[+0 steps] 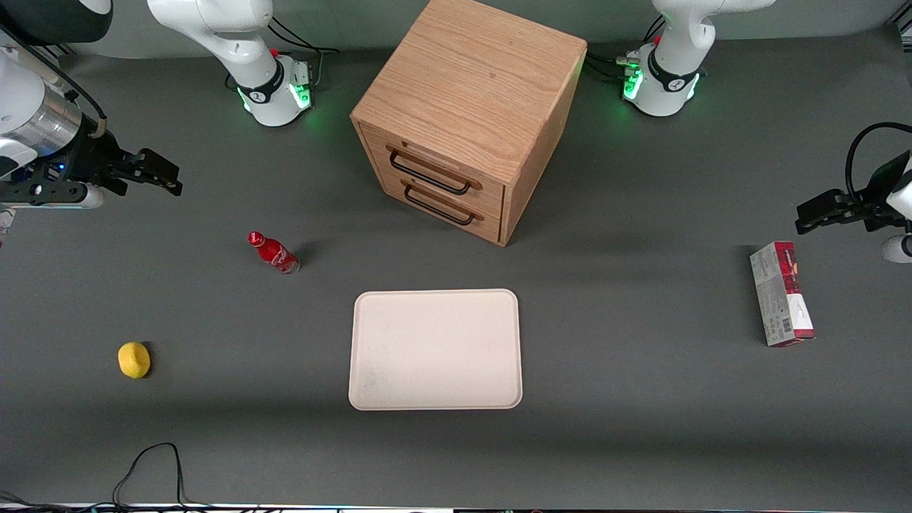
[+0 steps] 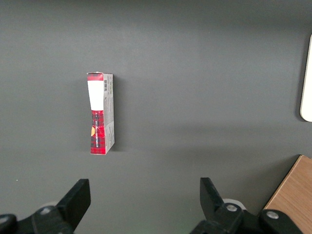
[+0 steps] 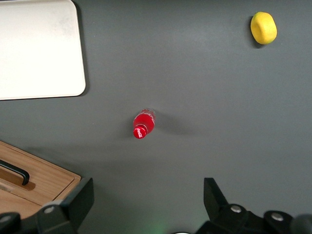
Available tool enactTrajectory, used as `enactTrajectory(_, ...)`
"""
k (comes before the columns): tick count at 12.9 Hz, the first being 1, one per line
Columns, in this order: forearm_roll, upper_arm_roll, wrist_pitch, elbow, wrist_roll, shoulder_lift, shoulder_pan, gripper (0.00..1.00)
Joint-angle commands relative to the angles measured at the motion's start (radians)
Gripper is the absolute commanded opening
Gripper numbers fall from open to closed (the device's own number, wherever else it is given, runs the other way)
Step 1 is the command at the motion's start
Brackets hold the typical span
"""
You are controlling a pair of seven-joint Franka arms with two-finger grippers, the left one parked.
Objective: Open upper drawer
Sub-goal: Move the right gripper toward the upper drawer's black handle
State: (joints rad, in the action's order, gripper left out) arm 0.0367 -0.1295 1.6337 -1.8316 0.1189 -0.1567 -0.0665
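Note:
The light-oak cube cabinet (image 1: 467,107) stands at the middle of the table, far from the front camera. Its upper drawer (image 1: 434,169) is closed, with a long thin black bar handle (image 1: 427,173). The matching lower drawer (image 1: 440,205) sits below it, also closed. My right gripper (image 1: 160,174) hangs open and empty above the table at the working arm's end, well apart from the cabinet. In the right wrist view the gripper (image 3: 146,195) has its fingers wide apart over bare table, with a corner of the cabinet (image 3: 34,183) beside one finger.
A small red bottle (image 1: 273,252) stands between my gripper and the cabinet. A yellow lemon (image 1: 134,359) lies nearer the front camera. A white tray (image 1: 435,349) lies in front of the drawers. A red and white box (image 1: 781,293) lies toward the parked arm's end.

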Motion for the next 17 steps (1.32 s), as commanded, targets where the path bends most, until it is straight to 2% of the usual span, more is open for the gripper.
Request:
enactTrajectory(1,0.011,0.005,-0.009,0.009,0.022,-0.004,0.008,1.0)
enactTrajectory(5,0.014,-0.005,-0.009,0.09,0.025,0.067,0.01,1.0)
enactTrajectory(7,0.02,-0.05,-0.009,0.158,0.025,0.123,0.01,1.0)
enactTrajectory(10,0.018,-0.178,-0.009,0.25,0.012,0.216,0.01,1.0)
enactTrajectory(14,0.017,-0.442,-0.008,0.399,0.008,0.385,0.01,1.0)
enactTrajectory(17,0.022,-0.619,-0.002,0.402,-0.01,0.454,0.011,1.0)
